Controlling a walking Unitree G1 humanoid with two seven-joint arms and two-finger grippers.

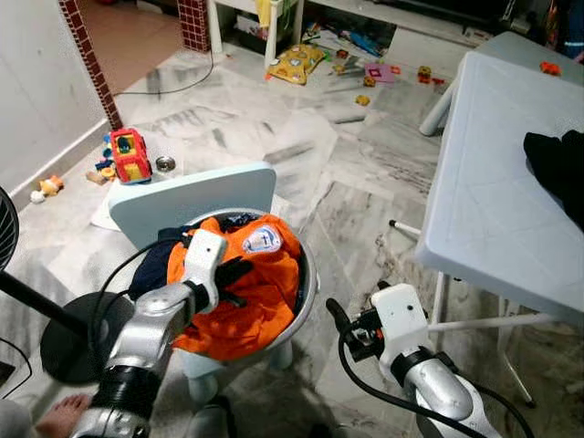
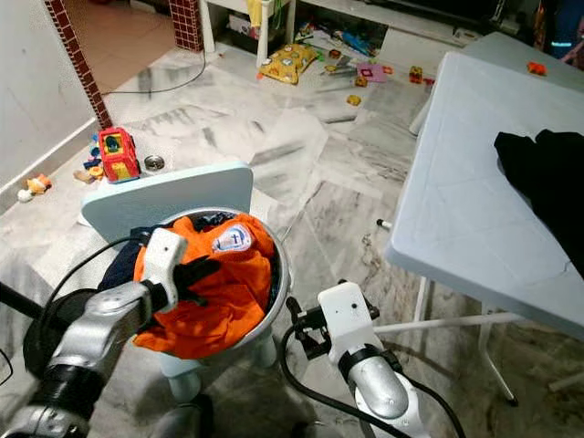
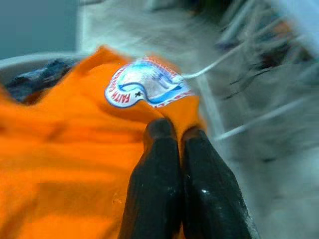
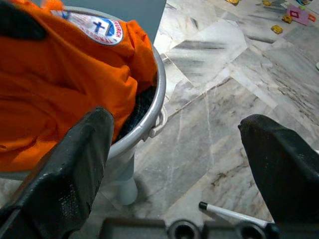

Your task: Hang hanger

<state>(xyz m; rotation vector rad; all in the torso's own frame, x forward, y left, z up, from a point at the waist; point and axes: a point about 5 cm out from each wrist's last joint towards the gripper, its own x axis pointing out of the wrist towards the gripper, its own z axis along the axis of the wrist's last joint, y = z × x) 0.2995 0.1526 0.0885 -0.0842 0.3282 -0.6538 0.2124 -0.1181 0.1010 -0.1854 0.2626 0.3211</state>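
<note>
An orange garment with a round badge lies heaped in a metal basin, over dark clothes. The basin stands on a small pale-blue chair. My left gripper rests on the orange cloth just below the badge. Its two black fingers are pressed shut, and I cannot tell whether cloth is pinched between them. My right gripper hangs low to the right of the basin, open wide, with nothing between its fingers.
A white plastic table stands on the right with a black garment on it. Toys, among them a red truck, are scattered on the marble floor behind. A fan base and a person's foot are at lower left.
</note>
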